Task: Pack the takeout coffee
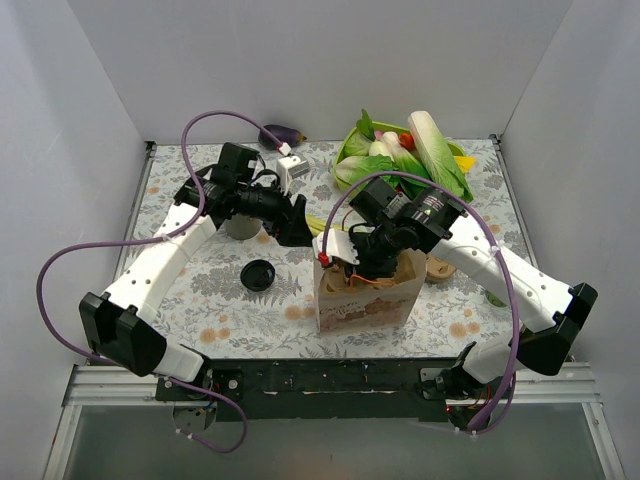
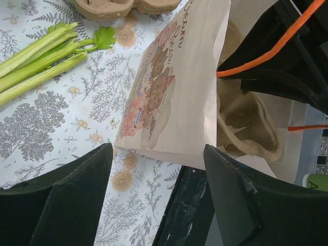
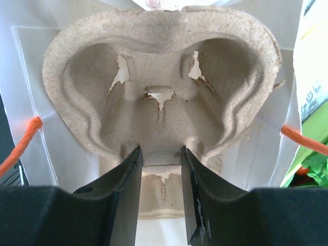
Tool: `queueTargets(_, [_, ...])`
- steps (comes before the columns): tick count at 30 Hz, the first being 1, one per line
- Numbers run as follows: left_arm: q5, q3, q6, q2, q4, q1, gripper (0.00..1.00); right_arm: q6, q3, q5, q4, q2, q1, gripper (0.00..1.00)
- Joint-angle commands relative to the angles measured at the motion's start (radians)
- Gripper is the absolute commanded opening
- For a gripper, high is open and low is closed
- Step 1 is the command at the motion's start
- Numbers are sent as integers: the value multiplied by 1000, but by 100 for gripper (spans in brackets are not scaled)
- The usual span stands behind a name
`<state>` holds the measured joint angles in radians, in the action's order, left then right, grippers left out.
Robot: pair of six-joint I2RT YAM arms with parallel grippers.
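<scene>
Now the right gripper [image 3: 160, 154] pinches the pulp cup carrier [image 3: 161, 66] down inside the paper bag [image 1: 365, 305], left gripper [image 2: 156, 151] gaping wide and empty alongside it.

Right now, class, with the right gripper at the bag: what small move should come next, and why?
Probably lower the right gripper a little. It is shut on the carrier, which hangs in the mouth of the bag, so it looks not yet seated; letting go now could tip it.
</scene>
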<state>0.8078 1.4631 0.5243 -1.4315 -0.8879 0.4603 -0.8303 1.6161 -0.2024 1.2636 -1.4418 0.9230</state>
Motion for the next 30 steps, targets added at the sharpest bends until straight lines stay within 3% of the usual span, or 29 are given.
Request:
queueTargets(1, [-21,49,-20,23,-10,1,72,-42,18,63,46,30,0,1])
queueTargets(17, [50,89,-18,-26,-11,38,74,-33,28,67,45,20,2,1])
queueTargets(30, [-96,95,-69,-47,-52,101,75,-4,12,75,43,34,0,1])
